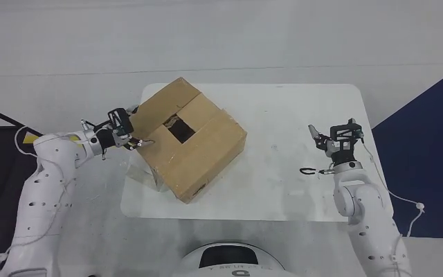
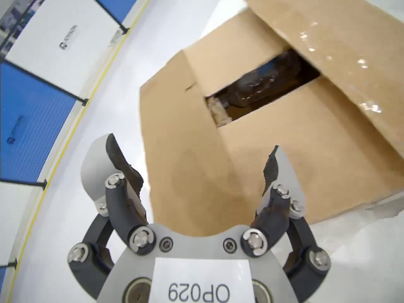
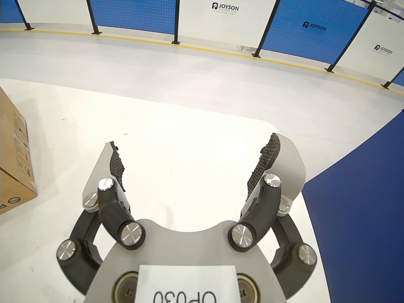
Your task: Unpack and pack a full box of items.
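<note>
The left arm reaches in from the left, bent at the elbow, and its left gripper (image 1: 137, 127) sits at the left edge of the box (image 1: 201, 149), aimed across the top flaps. From its own wrist view the left gripper (image 2: 192, 143) has its fingers (image 2: 121, 162) spread wide with nothing between them, the brown flap of the box (image 2: 315, 159) running beneath; whether they touch the cardboard cannot be told. The right arm is folded near the table's right edge, well apart from the box. The right gripper (image 1: 334, 127) points to the far side, and in its wrist view the right gripper (image 3: 192, 140) is likewise released, with only bare table (image 3: 189, 111) ahead. The box stands on the left half of the white table (image 1: 291, 138), turned corner-on, flaps mostly folded down with a dark gap (image 1: 181, 128) in the middle. Each gripper base carries a white label with dark print. The right wrist view catches a side of the box (image 3: 12, 159) bearing printed handling symbols. Blue and white partition panels (image 3: 221, 10) with small logos stand beyond a yellow floor line. The left wrist view looks into the gap, where a dark item (image 2: 268, 77) and pale crumpled filler (image 2: 217, 111) lie inside, and clear tape glints on the slightly raised flap.
</note>
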### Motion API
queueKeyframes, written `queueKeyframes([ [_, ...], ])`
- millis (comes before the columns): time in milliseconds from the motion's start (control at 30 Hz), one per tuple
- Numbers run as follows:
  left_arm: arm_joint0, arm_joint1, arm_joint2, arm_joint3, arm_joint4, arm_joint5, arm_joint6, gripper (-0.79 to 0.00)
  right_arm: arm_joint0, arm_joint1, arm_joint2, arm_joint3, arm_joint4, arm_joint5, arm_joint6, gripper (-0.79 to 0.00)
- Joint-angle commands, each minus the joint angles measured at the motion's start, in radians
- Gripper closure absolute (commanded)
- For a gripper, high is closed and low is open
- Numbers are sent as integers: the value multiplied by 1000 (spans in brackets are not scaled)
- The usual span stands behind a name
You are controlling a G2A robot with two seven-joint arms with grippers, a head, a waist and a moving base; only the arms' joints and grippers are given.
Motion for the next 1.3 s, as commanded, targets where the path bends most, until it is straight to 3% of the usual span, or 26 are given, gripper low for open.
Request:
queueKeyframes([
  [0, 6, 6, 16, -4, 39, 6, 38, -785, 0, 0, 0, 0, 0, 0, 0, -785],
  [433, -8, 42, 101, -23, 71, -47, 167, -785, 0, 0, 0, 0, 0, 0, 0, -785],
  [700, -54, 112, 226, -72, -121, -47, 200, -785, 0, 0, 0, 0, 0, 0, 0, -785],
  [900, -118, 176, 278, -128, -235, -47, 111, -785, 0, 0, 0, 0, 0, 0, 0, -785],
  [933, -136, 179, 256, -130, -229, -35, 74, -785, 0, 0, 0, 0, 0, 0, 0, -785],
  [1033, -133, 173, 245, -112, -203, 131, -21, -785, 0, 0, 0, 0, 0, 0, 0, -785],
  [1167, -145, 160, 300, -82, -169, 213, -63, -785, 0, 0, 0, 0, 0, 0, 0, -785],
  [1267, -156, 149, 363, -54, -154, 216, -51, -785, 0, 0, 0, 0, 0, 0, 0, -785],
])
